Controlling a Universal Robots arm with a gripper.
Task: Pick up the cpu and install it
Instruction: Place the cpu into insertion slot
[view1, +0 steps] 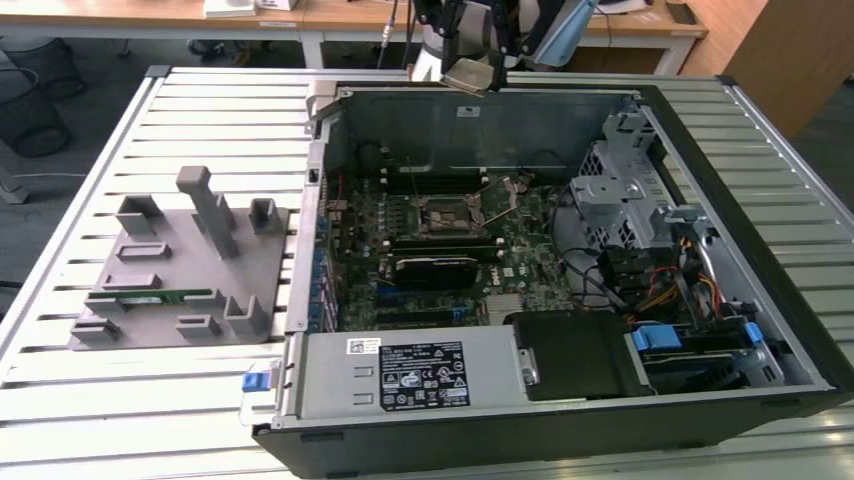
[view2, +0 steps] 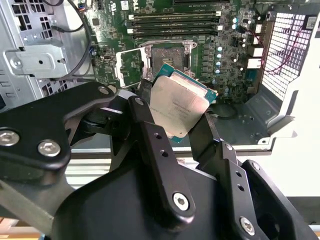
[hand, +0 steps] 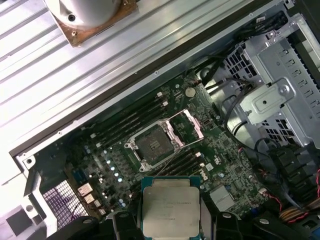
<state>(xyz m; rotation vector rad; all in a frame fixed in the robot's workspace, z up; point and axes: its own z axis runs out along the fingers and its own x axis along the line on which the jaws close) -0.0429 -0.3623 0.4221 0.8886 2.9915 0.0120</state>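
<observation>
One component is in the grasp: the tool (view2: 175, 114) is closed to the width of the cpu (view2: 178, 102), with a finger on each of two opposite edges of the chip. The metal lid of the cpu faces both wrist views.

Position: in the exterior view, the tool and cpu hang over the far wall of the computer case (view1: 467, 135), well above the motherboard (view1: 354, 215). There the chip appears tilted rather than level with the board. The case lies open on the slatted table (view1: 200, 400). The socket (hand: 152, 142) is empty, with its retention frame (hand: 187, 125) swung open. It lies well apart from the cpu, between banks of memory slots (hand: 135, 117).

Hazards, as judged from this state:

1. Edge grip on a thin chip. Contact with the case wall or the drive cage (hand: 280, 95) would likely twist the cpu in the fingers or knock it free.
2. Tilt. If the chip reaches the socket out of level, one corner would land first and could damage the contacts.
3. Rotation. The corner mark cannot be made out, and a wrong orientation would prevent seating.
4. Raised retention frame. A descending finger could catch on it.
</observation>
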